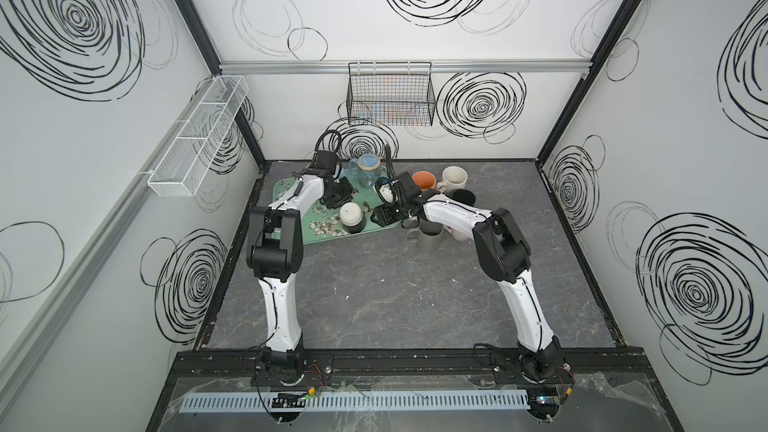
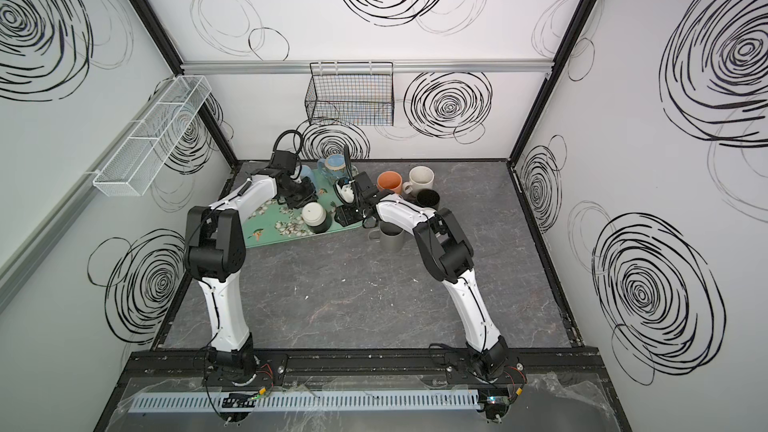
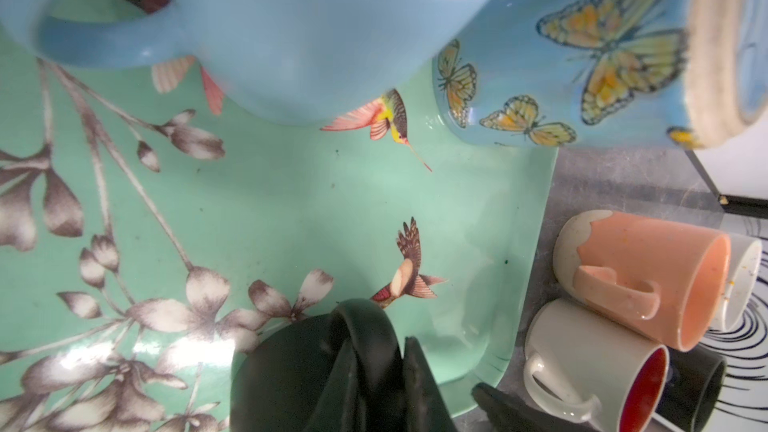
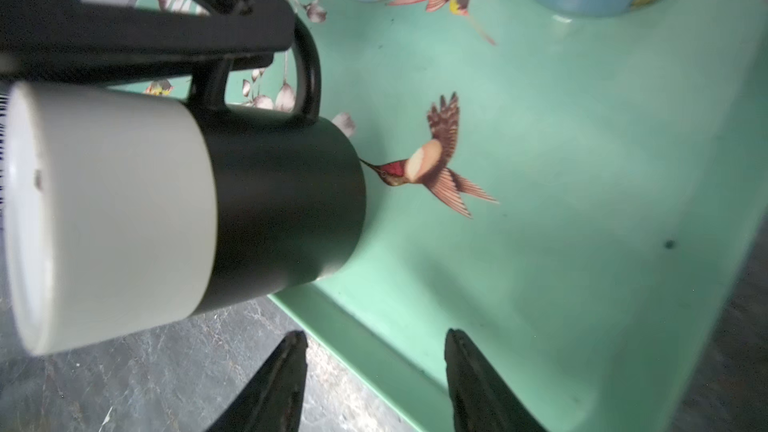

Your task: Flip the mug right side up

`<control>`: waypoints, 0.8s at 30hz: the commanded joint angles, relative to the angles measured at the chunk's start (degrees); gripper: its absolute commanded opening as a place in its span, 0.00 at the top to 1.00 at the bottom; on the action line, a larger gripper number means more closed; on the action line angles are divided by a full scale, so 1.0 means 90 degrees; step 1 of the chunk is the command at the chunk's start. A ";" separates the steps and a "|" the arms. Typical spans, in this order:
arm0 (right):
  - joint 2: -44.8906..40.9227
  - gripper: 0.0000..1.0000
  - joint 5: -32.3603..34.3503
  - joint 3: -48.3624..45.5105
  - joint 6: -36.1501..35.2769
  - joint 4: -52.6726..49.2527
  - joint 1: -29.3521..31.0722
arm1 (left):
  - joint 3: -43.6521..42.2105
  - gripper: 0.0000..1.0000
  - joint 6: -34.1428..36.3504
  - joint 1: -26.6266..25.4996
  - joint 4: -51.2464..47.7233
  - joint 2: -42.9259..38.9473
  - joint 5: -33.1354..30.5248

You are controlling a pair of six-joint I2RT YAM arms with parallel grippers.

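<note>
The mug (image 4: 166, 209) stands upside down, white bottom up, on the green tray (image 4: 582, 201) near its front edge. The left gripper (image 3: 390, 351) is pinched onto its handle (image 4: 309, 72). The right gripper (image 4: 376, 338), jaws spread, hovers just beside the mug, holding nothing.

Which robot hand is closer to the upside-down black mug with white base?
Left. Left gripper: fingers closed on the black-and-white mug's handle. Right gripper: fingers open, beside the mug over the green tray's edge.

Grey table (image 1: 374, 297): green tray (image 1: 318, 228), mugs (image 1: 455, 178)
</note>
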 commanded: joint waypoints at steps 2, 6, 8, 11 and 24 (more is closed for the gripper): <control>-0.0691 0.43 0.0106 -0.0273 0.0236 0.0465 -0.0262 | -0.0178 1.00 0.0937 -0.0211 0.0105 -0.0419 -0.0265; -0.0978 0.43 -0.0008 -0.0587 0.0406 0.0686 -0.0434 | -0.0506 1.00 0.1409 -0.0271 0.0581 -0.0750 -0.0176; -0.1094 0.43 -0.0118 -0.0725 0.0481 0.0821 -0.0507 | -0.0933 1.00 0.1543 -0.0271 0.1168 -0.1068 -0.0029; -0.1178 0.43 -0.0205 -0.0766 0.0538 0.0884 -0.0574 | -0.1488 1.00 0.1627 -0.0242 0.2009 -0.1499 0.0282; -0.1446 0.43 -0.1314 -0.1271 0.0973 0.1853 -0.0938 | -0.2073 1.00 0.2267 -0.0125 0.3220 -0.1835 0.1722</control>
